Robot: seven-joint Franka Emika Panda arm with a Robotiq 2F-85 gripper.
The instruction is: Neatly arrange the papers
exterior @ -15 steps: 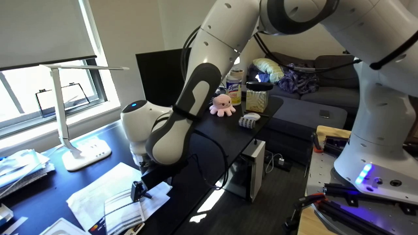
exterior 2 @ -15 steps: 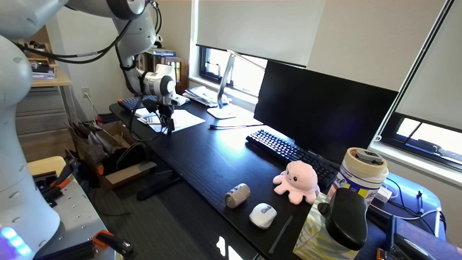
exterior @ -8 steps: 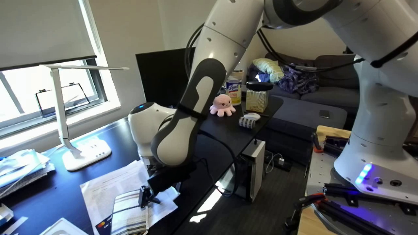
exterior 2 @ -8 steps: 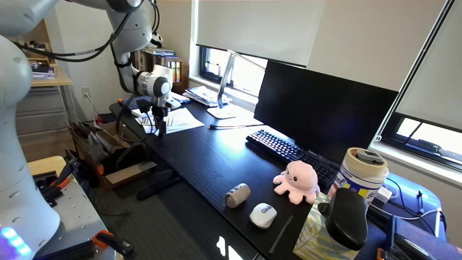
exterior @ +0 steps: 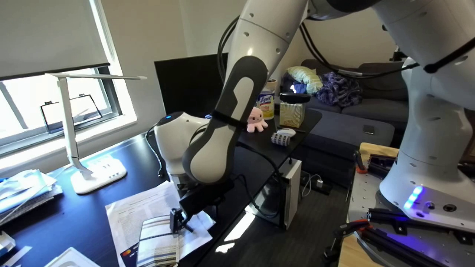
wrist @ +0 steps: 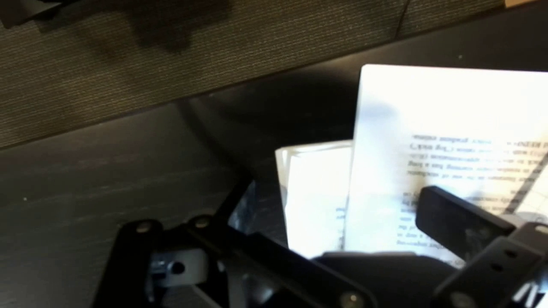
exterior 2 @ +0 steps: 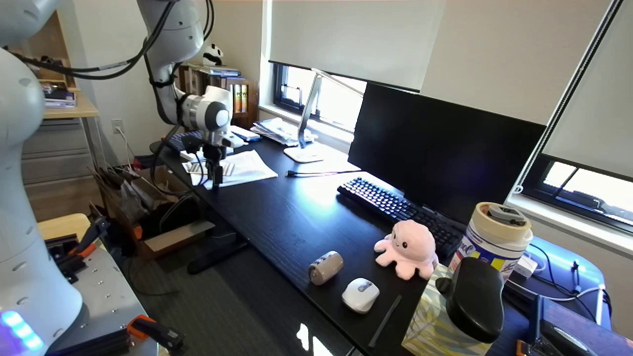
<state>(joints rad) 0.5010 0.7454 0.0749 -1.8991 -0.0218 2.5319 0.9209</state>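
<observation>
White printed papers (exterior: 126, 215) lie overlapping near the desk's front edge; they also show in an exterior view (exterior 2: 254, 170). A smaller folded paper with dark stripes (exterior: 157, 241) lies on top, with a dark blue card (exterior: 128, 256) partly under it. My gripper (exterior: 196, 219) is low at the papers, with its fingers spread. In the wrist view my gripper (wrist: 338, 200) has one finger over the dark desk beside the paper edge. The other finger is over a text-covered sheet (wrist: 376, 141); an underlying paper (wrist: 317, 188) sticks out beside it. Fingertip contact is unclear.
The desk's front edge (wrist: 209, 95) runs close to the papers, with floor beyond. A white lamp (exterior: 98, 176) and another paper stack (exterior: 26, 191) stand farther back. A monitor (exterior 2: 440, 153), keyboard (exterior 2: 390, 202), pink octopus (exterior 2: 408, 249) and mouse (exterior 2: 360, 295) are along the desk.
My gripper and the papers have shifted together toward the desk's front edge. The sheets have also turned slightly. The fingers show no clear opening or closing.
</observation>
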